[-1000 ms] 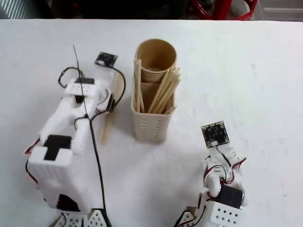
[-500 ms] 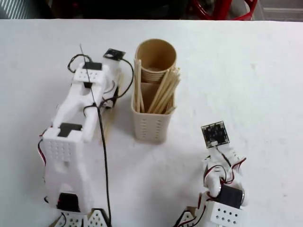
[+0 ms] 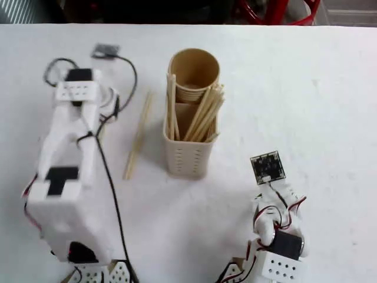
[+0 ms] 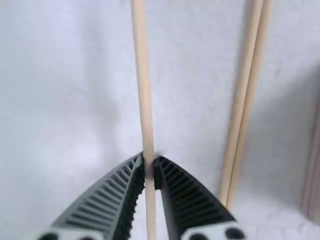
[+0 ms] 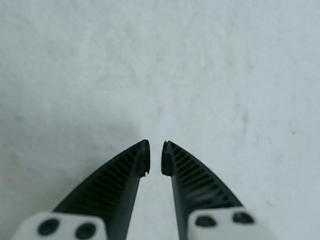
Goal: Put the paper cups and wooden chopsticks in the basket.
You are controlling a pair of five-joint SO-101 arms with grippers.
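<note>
A perforated cream basket point(image 3: 187, 154) stands mid-table, holding stacked paper cups point(image 3: 194, 69) and several wooden chopsticks point(image 3: 207, 112). Left of it, a pair of chopsticks point(image 3: 138, 135) lies on the table, seen again in the left wrist view point(image 4: 244, 105). My left arm point(image 3: 68, 135) stands farther left. Its gripper point(image 4: 150, 162) is shut on a single chopstick point(image 4: 141, 85), which runs straight out between the fingertips just above the table. My right gripper point(image 5: 155, 150) rests low over bare table near the front right, fingertips almost touching with nothing between them.
The right arm point(image 3: 275, 233) sits folded at the front right with its camera board point(image 3: 267, 167) toward the basket. The basket's wall point(image 4: 313, 175) edges the left wrist view beside the lying pair. The white table point(image 3: 306, 88) runs on behind and to the right.
My left arm has swung left, away from the basket, with a single chopstick in its gripper. The pair of chopsticks it covered now lies uncovered. The right arm has not moved.
</note>
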